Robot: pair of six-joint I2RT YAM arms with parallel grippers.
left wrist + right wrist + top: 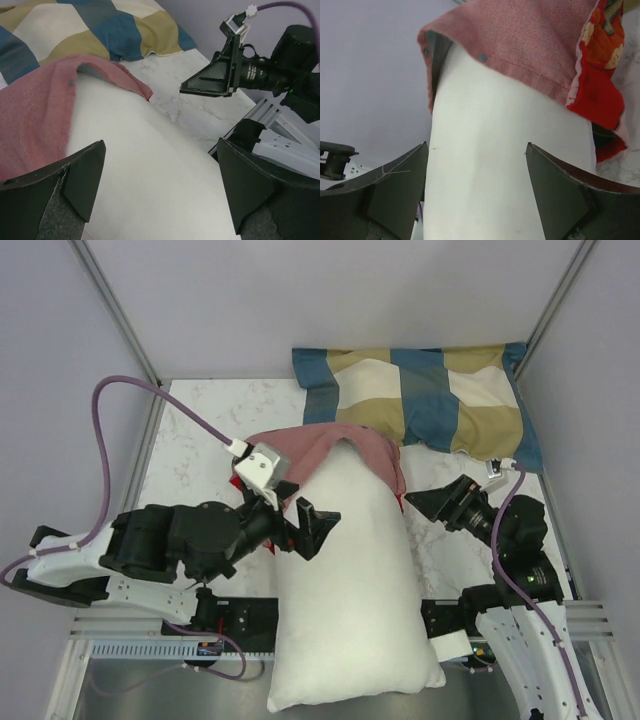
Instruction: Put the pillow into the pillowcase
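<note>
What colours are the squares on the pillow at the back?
The checked pillow has blue, tan and cream squares, clearest in the top view.

A robotics lab test cell: a marble-patterned table (200, 440) boxed by plain grey panels (320, 290) and 2 aluminium posts (115, 305) beyond the left gripper (318, 530).

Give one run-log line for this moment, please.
pillow: only far end in pillowcase | left gripper: open, empty | right gripper: open, empty | checked pillow: far edge
</note>
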